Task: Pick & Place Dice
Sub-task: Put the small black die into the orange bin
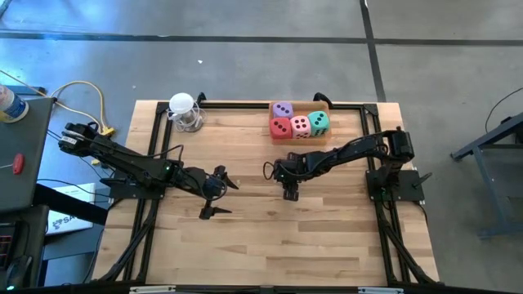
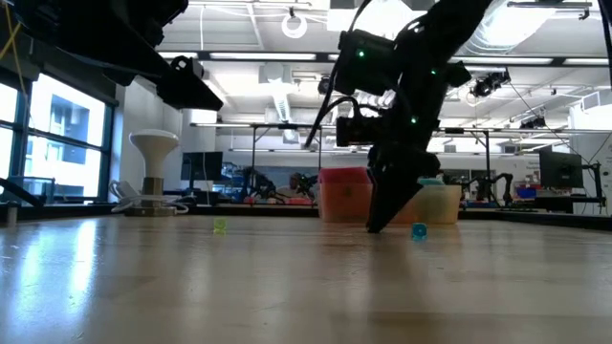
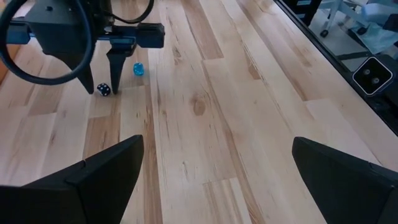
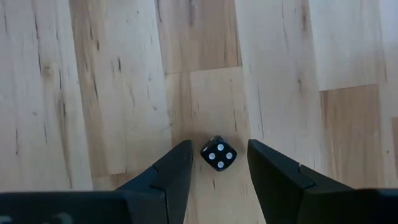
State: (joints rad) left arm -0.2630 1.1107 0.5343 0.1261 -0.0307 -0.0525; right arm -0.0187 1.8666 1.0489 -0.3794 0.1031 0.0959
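Observation:
Four large dice, purple (image 1: 283,109), red (image 1: 281,127), pink (image 1: 301,126) and teal (image 1: 319,122), sit together in a shallow box (image 1: 325,137) at the table's far edge. No gripper touches them. My right gripper (image 4: 219,171) points down at mid-table, open. Its fingers stand on either side of a tiny black die with white pips (image 4: 218,155), which lies on the wood, with a small gap on each side. The left wrist view shows this gripper (image 3: 99,81) over the black die (image 3: 104,90). My left gripper (image 1: 222,196) hovers open to the left of it.
A tiny blue die (image 3: 138,69) lies just beyond the right gripper, and a tiny green one (image 2: 221,226) lies farther left. A white stand with a round top (image 1: 184,110) is at the far left corner. A black frame (image 1: 245,104) runs along the table's edges.

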